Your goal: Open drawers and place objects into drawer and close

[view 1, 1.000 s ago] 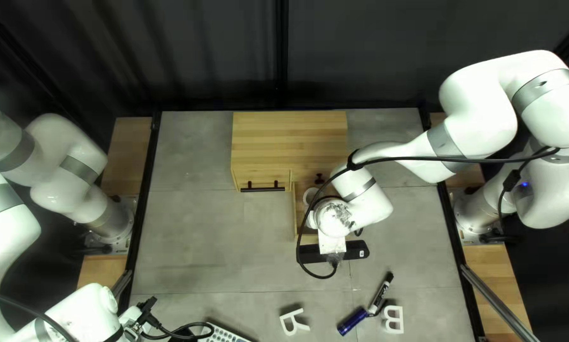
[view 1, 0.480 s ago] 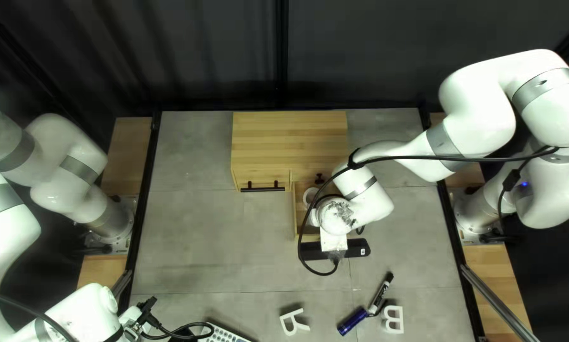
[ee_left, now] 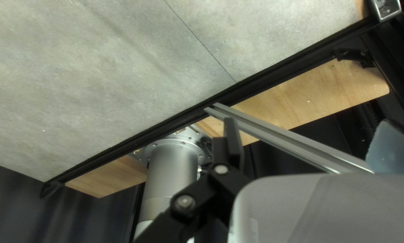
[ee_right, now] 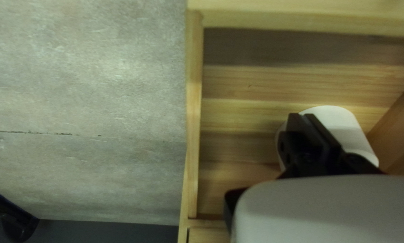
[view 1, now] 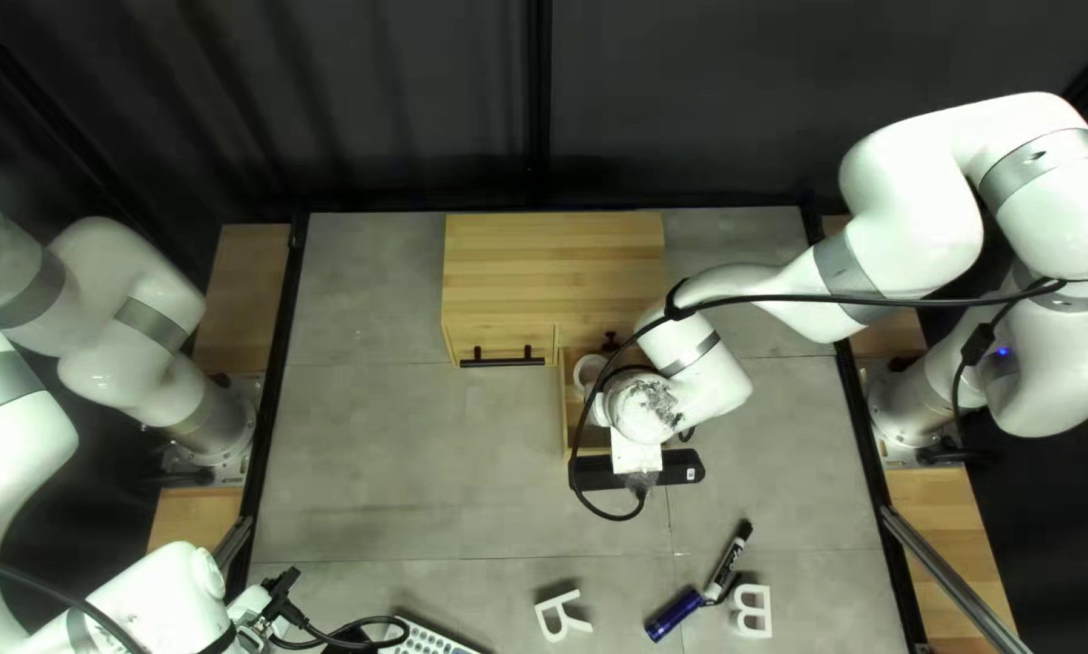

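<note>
The wooden drawer box stands at the back of the table. Its left drawer is closed, with a black handle. The right drawer is pulled out toward the near edge. My right gripper reaches down into this open drawer, its fingers shut on the wall of a white cup. From above, the cup shows beside the wrist, with a small black knob-like thing behind it. My left gripper hangs open and empty past the table's near left corner; only one finger shows.
Near the front edge lie a black marker, a blue flashlight, two white letter blocks and a keypad device. The right arm's cable loops over the table beside the drawer.
The right wrist has shifted a little toward the box, farther into the drawer, and the white cup moved slightly with it. The left arm has stayed still.
</note>
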Robot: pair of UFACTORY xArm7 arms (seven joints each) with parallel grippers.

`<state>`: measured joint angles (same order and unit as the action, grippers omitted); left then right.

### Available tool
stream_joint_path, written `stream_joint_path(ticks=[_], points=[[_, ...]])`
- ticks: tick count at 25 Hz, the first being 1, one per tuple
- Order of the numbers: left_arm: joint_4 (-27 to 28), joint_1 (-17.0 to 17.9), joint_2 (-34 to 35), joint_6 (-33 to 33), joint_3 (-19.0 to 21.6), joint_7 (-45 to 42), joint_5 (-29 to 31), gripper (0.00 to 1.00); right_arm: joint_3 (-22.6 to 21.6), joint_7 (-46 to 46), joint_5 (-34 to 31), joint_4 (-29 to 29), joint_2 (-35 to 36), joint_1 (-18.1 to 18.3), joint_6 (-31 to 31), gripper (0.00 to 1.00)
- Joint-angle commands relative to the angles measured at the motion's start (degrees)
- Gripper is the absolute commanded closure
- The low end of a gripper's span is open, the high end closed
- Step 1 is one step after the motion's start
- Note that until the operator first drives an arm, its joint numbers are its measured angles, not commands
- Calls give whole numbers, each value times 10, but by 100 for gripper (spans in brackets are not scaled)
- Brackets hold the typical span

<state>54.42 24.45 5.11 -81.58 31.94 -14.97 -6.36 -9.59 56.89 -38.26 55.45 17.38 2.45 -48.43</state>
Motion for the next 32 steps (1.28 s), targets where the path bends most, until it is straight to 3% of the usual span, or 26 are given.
stream_joint_path(ticks=[1,32], points=[[0,0,0,0,0,0,0,0,1,-2,-3,3,3,0,1,99],[0,0,0,0,0,0,0,0,7,-4,-10,4,-6,1,-11,99]])
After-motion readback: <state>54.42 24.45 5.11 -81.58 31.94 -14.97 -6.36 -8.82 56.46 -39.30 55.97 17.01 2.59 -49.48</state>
